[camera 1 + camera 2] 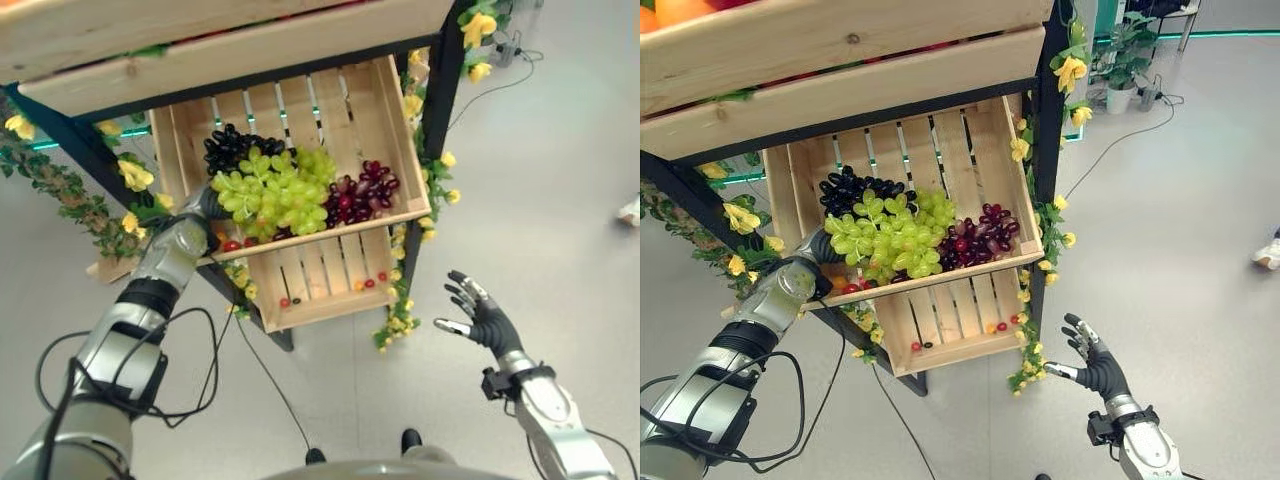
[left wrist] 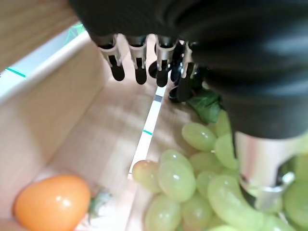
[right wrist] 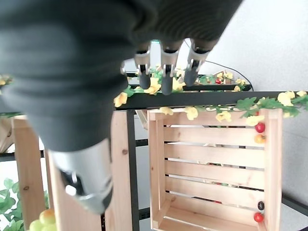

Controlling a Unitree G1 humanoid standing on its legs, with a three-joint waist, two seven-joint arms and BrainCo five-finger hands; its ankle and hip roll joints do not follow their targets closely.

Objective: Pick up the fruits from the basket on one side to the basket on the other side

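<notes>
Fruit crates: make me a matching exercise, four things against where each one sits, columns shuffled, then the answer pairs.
Things:
1. green grapes
2. black grapes
3. red grapes
4. right hand

Places:
A. back left part of the upper crate
B. in the air over the floor, right of the lower crate
C. front right part of the upper crate
D. middle of the upper crate, beside the left hand

Pairs: 1-D, 2-A, 3-C, 4-B
</notes>
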